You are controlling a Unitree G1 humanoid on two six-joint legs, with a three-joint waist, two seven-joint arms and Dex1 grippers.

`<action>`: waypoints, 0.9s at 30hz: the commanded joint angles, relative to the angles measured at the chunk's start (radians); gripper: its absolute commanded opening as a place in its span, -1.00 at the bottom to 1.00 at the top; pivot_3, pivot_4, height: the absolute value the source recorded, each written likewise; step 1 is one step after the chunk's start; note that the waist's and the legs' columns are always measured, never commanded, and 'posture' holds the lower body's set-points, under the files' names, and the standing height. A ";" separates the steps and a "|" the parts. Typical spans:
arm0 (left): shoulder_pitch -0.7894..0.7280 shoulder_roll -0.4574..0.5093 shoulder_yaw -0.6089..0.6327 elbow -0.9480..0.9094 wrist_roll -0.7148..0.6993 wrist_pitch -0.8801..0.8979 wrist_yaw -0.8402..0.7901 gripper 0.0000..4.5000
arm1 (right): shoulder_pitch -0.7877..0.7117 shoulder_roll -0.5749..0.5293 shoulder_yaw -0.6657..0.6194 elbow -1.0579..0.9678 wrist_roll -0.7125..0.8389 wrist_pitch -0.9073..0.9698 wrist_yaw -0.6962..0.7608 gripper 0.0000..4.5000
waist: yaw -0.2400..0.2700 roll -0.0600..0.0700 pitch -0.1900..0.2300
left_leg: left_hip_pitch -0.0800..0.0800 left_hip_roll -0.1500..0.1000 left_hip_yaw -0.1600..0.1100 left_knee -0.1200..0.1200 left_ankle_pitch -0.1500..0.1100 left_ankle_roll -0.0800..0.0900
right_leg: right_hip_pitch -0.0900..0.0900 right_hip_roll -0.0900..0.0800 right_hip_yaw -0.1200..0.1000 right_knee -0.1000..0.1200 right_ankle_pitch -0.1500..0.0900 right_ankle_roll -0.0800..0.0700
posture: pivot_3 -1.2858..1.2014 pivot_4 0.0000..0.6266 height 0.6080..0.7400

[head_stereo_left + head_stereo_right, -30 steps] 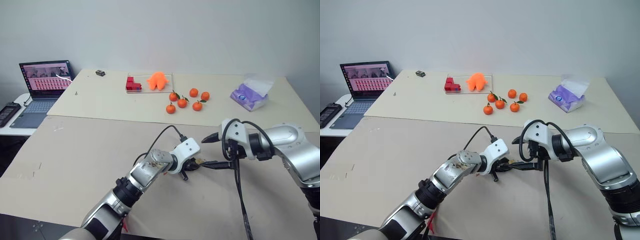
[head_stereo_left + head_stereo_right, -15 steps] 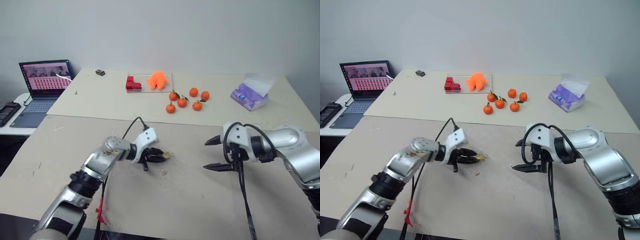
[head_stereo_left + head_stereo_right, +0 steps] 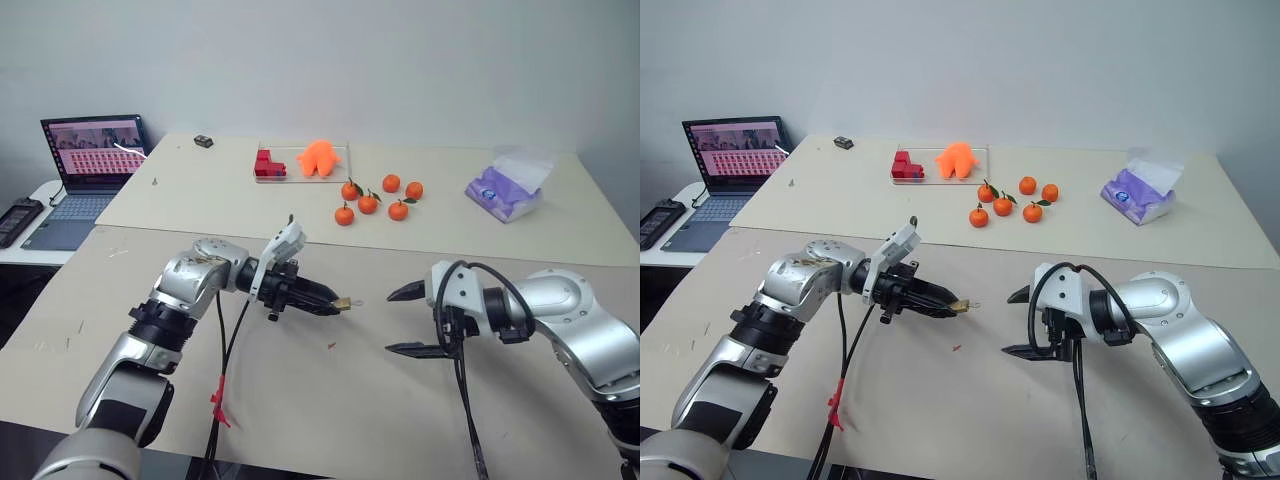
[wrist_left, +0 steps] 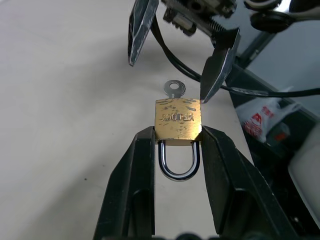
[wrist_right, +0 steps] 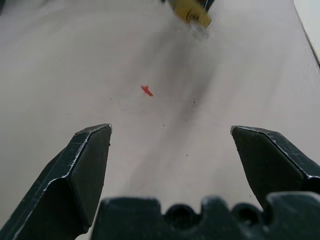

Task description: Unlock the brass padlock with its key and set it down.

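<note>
Your left claw point(image 4: 176, 150) pinches the padlock point(image 4: 177, 119) mid-frame, key point(image 4: 175, 89) in its base; right claw point(image 3: 404, 320) gapes wide, empty, right of it above the worktop point(image 3: 300, 400).

- Plain pale grey-white wall point(image 3: 400, 60) behind.
- Two wide beige-topped tables point(image 3: 500, 250), pushed together edge to edge.
- Low white side table point(image 3: 30, 200) at the far left corner.
</note>
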 commanded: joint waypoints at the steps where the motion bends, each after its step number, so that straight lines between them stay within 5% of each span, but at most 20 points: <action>1: -0.029 -0.004 -0.006 0.028 0.023 -0.048 -0.039 -0.63 | -0.018 -0.014 -0.048 -0.043 0.034 0.018 -0.011 1.00 | -0.002 0.000 0.000 | 0.000 0.000 0.000 0.000 0.000 0.000 | 0.000 0.000 0.000 0.000 0.000 0.000 | 0.03 -0.52 -0.01; 18: -0.043 -0.067 -0.008 0.018 0.047 -0.039 -0.051 -0.63 | 0.016 0.054 0.007 -0.064 0.010 -0.030 -0.094 1.00 | -0.008 0.000 0.000 | -0.001 0.000 0.000 0.003 0.000 0.001 | -0.001 0.000 0.000 0.003 0.000 0.000 | 0.03 -0.52 -0.01; 24: -0.042 -0.066 -0.007 0.018 0.051 -0.044 -0.048 -0.63 | 0.012 0.051 0.008 -0.068 0.004 -0.029 -0.097 0.26 | -0.009 0.000 0.000 | -0.001 0.001 -0.001 0.003 0.000 0.001 | -0.001 0.001 0.000 0.004 0.000 0.000 | 0.03 -0.52 -0.01; 27: -0.042 -0.069 -0.010 0.017 0.052 -0.044 -0.046 -0.63 | 0.006 0.045 0.002 -0.071 0.008 -0.022 -0.097 0.26 | -0.009 0.000 0.000 | -0.001 0.001 -0.001 0.004 0.000 0.001 | -0.001 0.001 0.000 0.004 0.000 0.000 | 0.03 -0.52 -0.01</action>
